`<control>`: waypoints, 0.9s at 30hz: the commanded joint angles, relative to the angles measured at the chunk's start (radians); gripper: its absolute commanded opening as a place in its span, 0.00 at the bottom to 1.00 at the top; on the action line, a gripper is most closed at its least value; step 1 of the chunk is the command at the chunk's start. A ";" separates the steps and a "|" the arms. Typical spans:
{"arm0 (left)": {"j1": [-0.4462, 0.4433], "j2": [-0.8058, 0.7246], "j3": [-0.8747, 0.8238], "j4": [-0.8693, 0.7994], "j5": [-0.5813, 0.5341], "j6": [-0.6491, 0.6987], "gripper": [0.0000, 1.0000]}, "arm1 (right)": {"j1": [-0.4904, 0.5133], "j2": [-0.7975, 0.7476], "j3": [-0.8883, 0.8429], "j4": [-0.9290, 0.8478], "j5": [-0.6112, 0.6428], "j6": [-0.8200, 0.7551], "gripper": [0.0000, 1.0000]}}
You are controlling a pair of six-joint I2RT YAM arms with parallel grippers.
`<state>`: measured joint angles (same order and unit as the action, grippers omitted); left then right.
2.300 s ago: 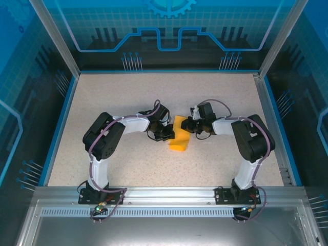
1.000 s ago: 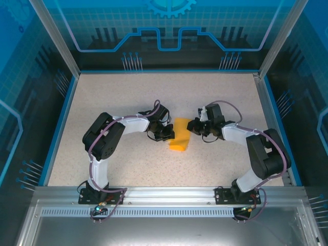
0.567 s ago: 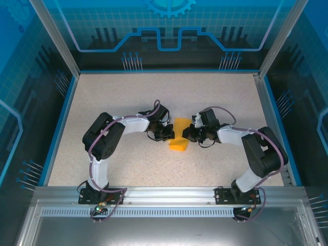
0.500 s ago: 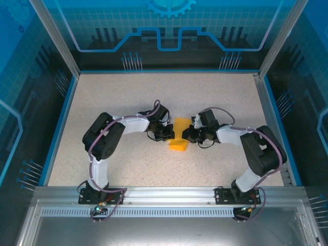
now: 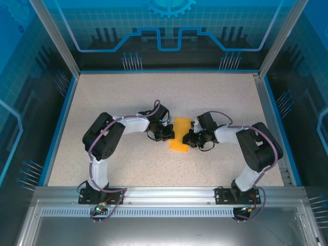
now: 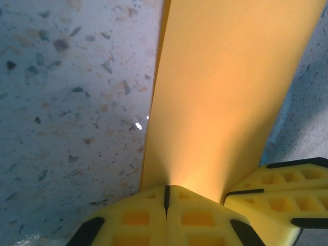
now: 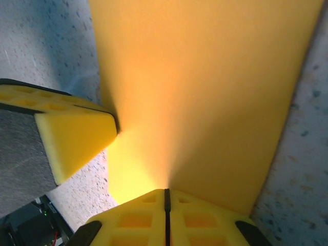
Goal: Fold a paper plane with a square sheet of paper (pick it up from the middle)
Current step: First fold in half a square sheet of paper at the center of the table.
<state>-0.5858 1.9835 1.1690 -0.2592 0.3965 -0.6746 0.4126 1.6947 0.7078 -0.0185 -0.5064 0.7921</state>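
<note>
I see the paper (image 5: 180, 134) lying flat on the counter (image 5: 118, 97), folded to a narrow orange-yellow strip that runs from far to near. My left hand (image 5: 167, 133) sits at the paper's left edge and my right hand (image 5: 191, 137) at its right edge, so the paper lies between them, each hand touching it. In the left wrist view the left hand's fingers (image 6: 133, 218) are pressed together with only a thin seam between them, their tips on the near end of the paper; a finger of the right hand rests just beside them on the paper's right. In the right wrist view the right hand's jaws are likewise closed tight, tips on the paper. I cannot tell whether either hand pinches the paper or only presses on it.
</note>
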 commanded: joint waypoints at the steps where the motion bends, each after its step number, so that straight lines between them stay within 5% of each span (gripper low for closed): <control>1: -0.012 0.092 -0.058 -0.210 -0.121 -0.005 0.00 | 0.009 0.004 -0.025 -0.074 -0.010 -0.044 0.08; 20: -0.013 0.098 -0.070 -0.192 -0.122 -0.014 0.00 | 0.008 -0.091 -0.021 -0.195 -0.008 -0.133 0.08; 27: -0.014 0.095 -0.069 -0.193 -0.121 -0.013 0.00 | 0.052 -0.014 0.042 -0.157 -0.017 -0.110 0.08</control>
<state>-0.5865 1.9842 1.1687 -0.2581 0.3962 -0.6788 0.4480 1.6451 0.7292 -0.1669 -0.5072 0.6765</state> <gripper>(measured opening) 0.050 0.084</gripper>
